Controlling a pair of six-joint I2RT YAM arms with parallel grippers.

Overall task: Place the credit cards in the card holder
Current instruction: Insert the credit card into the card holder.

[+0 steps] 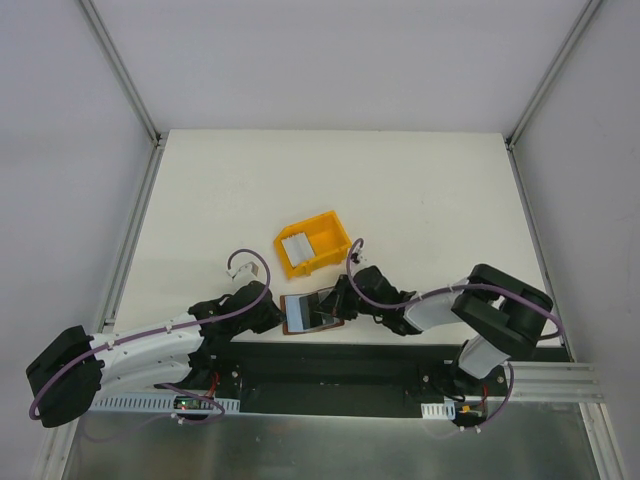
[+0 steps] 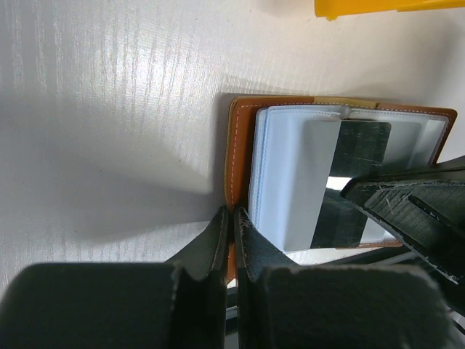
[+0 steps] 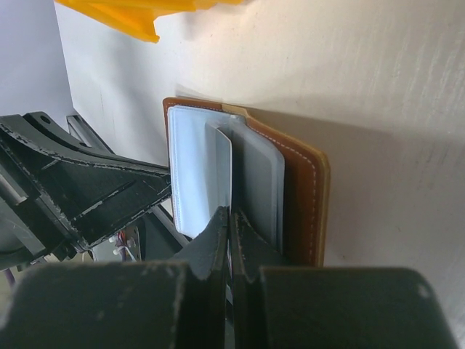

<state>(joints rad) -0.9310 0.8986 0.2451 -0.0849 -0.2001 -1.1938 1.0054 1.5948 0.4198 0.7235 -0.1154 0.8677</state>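
The card holder (image 1: 305,314) lies open near the table's front edge, brown outside with pale grey sleeves inside. My left gripper (image 1: 275,318) is shut on its brown left edge (image 2: 237,160), as the left wrist view (image 2: 234,212) shows. My right gripper (image 1: 333,302) is shut on a thin pale credit card (image 3: 219,171). The card stands on edge between the holder's sleeves (image 3: 187,167). It also shows in the left wrist view (image 2: 312,182). More white credit cards (image 1: 296,246) lie in the yellow bin.
The yellow bin (image 1: 325,228) stands just behind the holder; its edge shows in both wrist views (image 2: 385,7) (image 3: 123,14). The right gripper's dark finger (image 2: 407,203) lies over the holder's right side. Metal frame rails run along both table sides.
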